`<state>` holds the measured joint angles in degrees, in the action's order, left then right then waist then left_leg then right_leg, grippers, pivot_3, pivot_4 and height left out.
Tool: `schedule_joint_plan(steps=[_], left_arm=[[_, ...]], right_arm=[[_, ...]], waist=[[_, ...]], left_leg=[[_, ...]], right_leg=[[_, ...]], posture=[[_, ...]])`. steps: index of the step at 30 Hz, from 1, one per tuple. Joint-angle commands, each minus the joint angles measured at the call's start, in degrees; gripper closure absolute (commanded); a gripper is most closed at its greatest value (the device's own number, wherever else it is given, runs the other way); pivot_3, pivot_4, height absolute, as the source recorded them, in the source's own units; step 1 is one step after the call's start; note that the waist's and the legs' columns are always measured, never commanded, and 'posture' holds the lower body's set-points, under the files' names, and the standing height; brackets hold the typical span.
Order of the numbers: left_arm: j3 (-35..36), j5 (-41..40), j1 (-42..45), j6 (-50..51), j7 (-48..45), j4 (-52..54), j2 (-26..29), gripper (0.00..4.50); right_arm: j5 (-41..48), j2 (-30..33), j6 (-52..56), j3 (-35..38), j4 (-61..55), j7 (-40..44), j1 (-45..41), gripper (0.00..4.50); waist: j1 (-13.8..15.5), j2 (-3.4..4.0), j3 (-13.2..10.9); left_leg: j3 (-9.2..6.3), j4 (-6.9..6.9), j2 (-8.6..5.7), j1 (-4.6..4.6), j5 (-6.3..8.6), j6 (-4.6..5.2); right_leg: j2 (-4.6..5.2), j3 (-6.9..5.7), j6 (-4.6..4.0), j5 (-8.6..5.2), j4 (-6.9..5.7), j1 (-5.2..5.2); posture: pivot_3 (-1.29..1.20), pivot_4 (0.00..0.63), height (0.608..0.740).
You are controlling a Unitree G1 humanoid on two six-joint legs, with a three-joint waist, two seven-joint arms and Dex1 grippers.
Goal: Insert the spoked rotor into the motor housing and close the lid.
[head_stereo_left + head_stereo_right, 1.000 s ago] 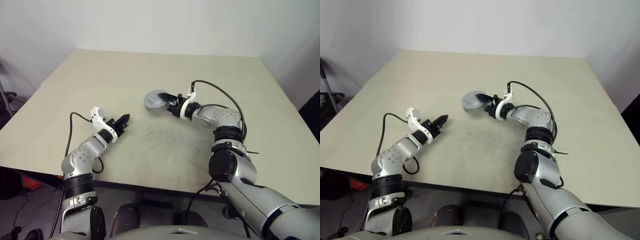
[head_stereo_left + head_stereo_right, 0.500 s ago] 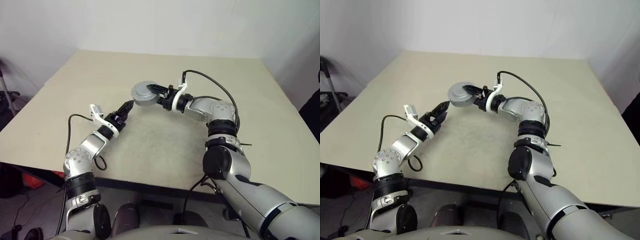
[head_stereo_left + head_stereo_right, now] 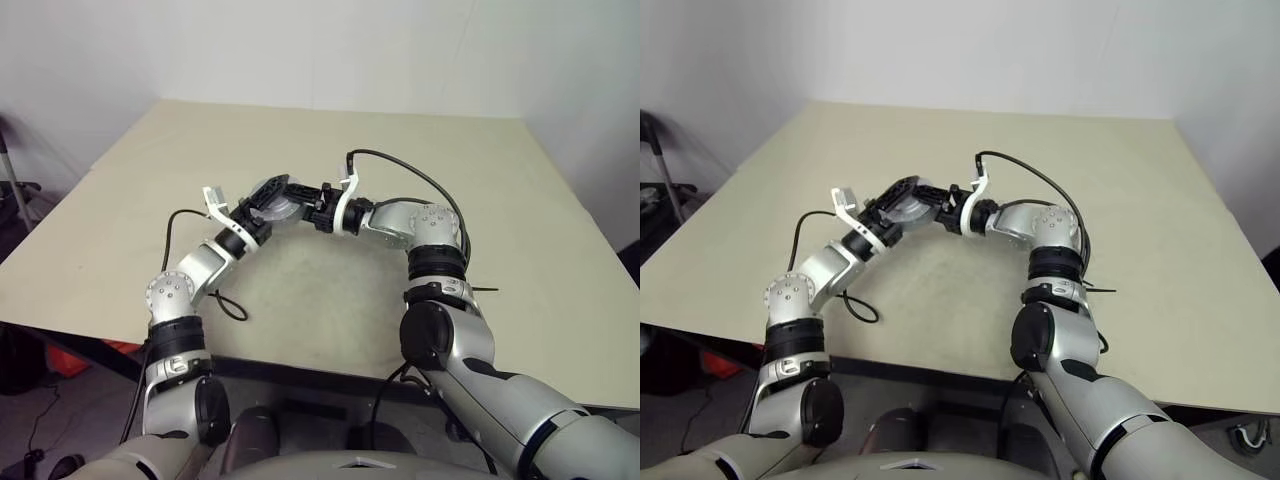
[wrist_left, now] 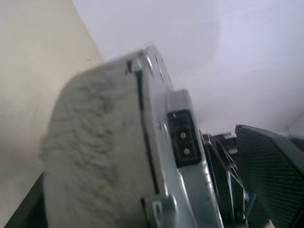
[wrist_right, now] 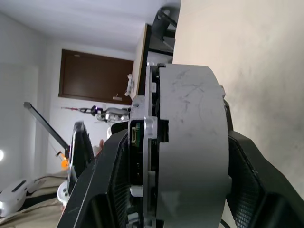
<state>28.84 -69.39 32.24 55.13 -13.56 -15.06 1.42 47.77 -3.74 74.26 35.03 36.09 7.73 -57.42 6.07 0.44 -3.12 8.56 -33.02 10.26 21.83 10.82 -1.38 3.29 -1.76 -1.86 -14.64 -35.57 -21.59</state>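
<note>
The motor housing [image 3: 272,195], a thick round silver part, hangs in the air above the middle of the table, roughly level. My right gripper [image 3: 299,200] comes in from the right and is shut on it, one black finger on each flat face [image 5: 190,142]. My left gripper [image 3: 257,207] reaches in from the left, open, its fingers spread beside the housing's rim, which looms very close in the left wrist view [image 4: 99,152]. A thin flanged plate lies flush on one face; whether that is the lid I cannot tell. The spoked rotor is out of view.
The beige table [image 3: 450,150] stretches wide around both arms, with its near edge just below the elbows. A black cable [image 3: 400,165] loops up from my right wrist. White walls stand close behind the table's far edge.
The right gripper lifted the housing a little higher and carried it left. The left arm rose toward it, rolled its wrist, and its fingers went from shut to open.
</note>
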Motion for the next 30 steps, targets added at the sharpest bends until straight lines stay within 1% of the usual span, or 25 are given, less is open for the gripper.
schedule_joint_plan(steps=[1,11,16,19,23,24,27,30], left_arm=[[0.9,-1.5,0.7,-1.9,-1.4,1.5,0.8,0.04],[1.2,-2.6,-3.9,-1.9,-0.5,4.2,1.4,0.04],[0.3,-1.8,-3.8,-2.3,-0.6,4.2,1.2,0.04],[-0.4,-0.6,-3.6,-3.1,-0.8,3.9,1.3,0.65],[-0.4,0.0,-3.8,-3.9,-0.6,3.7,1.2,1.95],[-0.4,0.0,-3.8,-4.0,-0.6,3.6,1.2,2.20],[-0.6,0.0,-3.7,-3.8,-0.4,3.0,1.4,2.23],[-0.8,0.2,-3.5,-3.7,-0.3,2.5,1.5,2.23]], right_arm=[[2.2,0.5,0.1,-0.4,-2.3,0.9,-0.8,2.17],[2.4,1.0,-0.4,-0.3,-2.2,0.3,-0.6,2.17],[1.9,1.2,-1.3,-0.7,-0.8,0.5,-1.3,2.17],[1.8,1.3,-1.8,-0.9,-0.2,0.6,-1.6,2.17],[1.8,1.5,-2.2,-0.9,-0.2,0.4,-1.7,2.17],[1.8,1.5,-2.2,-0.8,-0.3,0.3,-1.6,2.17],[1.2,1.6,-2.6,-1.4,-0.9,0.4,-1.3,2.17],[-0.1,1.8,-4.0,-3.6,-2.2,2.1,-0.4,2.17]], waist=[[0.0,-0.01,0.0],[-0.1,-0.02,0.0],[-0.1,-0.02,0.0],[-0.1,-0.02,0.0],[-0.1,-0.03,0.0],[-0.1,-0.03,0.0],[-0.1,-0.03,0.0],[-0.1,-0.03,0.0]], left_leg=[[-0.01,0.00,-0.01,0.00,0.00,0.00],[0.00,-0.03,0.01,0.03,0.00,0.00],[-0.01,-0.06,0.02,0.01,-0.01,-0.01],[0.00,-0.08,0.01,0.01,-0.01,-0.02],[-0.01,-0.08,0.02,0.01,-0.01,-0.01],[-0.01,-0.08,0.02,0.02,-0.01,-0.01],[0.00,-0.08,0.02,0.02,-0.01,-0.01],[0.00,-0.08,0.02,0.01,-0.01,-0.01]], right_leg=[[0.00,0.01,0.01,0.01,0.01,0.00],[-0.01,-0.02,0.02,0.01,-0.02,-0.01],[-0.01,-0.02,0.02,0.01,-0.07,0.00],[-0.01,-0.01,0.02,0.01,-0.07,0.00],[-0.01,-0.01,0.02,0.01,-0.08,0.00],[-0.01,-0.02,0.02,0.01,-0.08,0.00],[-0.01,-0.02,0.01,0.01,-0.08,0.00],[-0.01,-0.02,0.01,0.01,-0.10,0.00]], posture=[[0.00,0.000,0.740],[0.00,0.000,0.740],[0.00,0.000,0.740],[0.00,0.000,0.740],[0.00,0.000,0.740],[0.00,0.000,0.740],[0.00,0.000,0.740],[0.00,0.000,0.740]])
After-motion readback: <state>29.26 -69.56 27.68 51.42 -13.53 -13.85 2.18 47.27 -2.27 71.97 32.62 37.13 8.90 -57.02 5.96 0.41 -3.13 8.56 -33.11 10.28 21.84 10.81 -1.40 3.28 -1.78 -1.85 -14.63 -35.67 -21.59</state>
